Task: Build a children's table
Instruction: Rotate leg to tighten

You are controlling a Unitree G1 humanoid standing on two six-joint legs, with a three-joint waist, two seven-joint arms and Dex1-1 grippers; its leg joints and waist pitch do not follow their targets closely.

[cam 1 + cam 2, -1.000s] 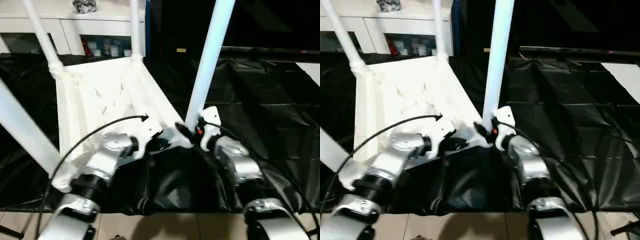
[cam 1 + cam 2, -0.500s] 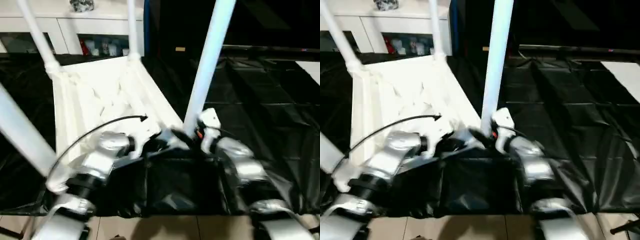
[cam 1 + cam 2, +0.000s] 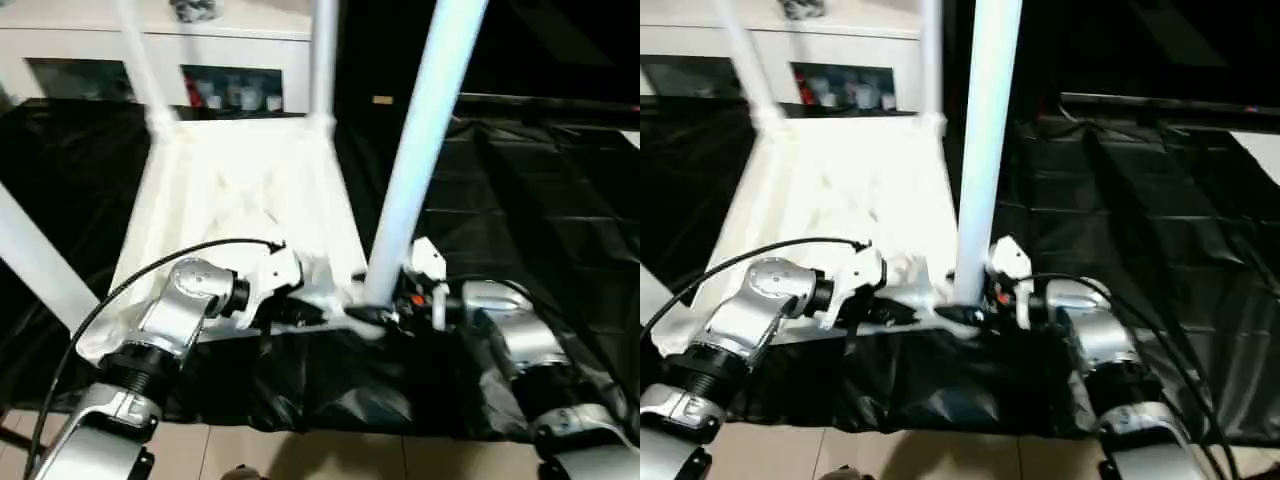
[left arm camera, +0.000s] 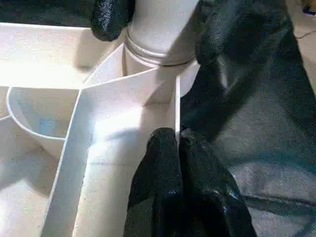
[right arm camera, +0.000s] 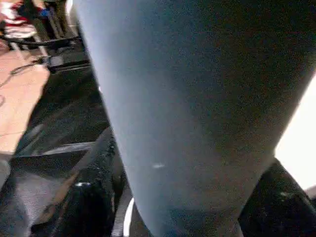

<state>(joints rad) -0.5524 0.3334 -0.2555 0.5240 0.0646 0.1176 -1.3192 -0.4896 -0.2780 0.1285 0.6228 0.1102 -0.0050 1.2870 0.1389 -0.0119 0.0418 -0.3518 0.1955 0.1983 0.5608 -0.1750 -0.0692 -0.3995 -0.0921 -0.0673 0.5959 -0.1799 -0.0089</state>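
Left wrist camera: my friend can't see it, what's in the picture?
Two black fingers pressed together rest on a rib of the white upside-down tabletop. Just ahead, a white table leg stands in its round corner socket, with black sheeting alongside.

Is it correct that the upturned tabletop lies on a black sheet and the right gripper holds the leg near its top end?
Not quite. The right gripper holds the leg near its base, just above the corner socket, as the left eye view shows. The upturned tabletop does lie on the black sheet.
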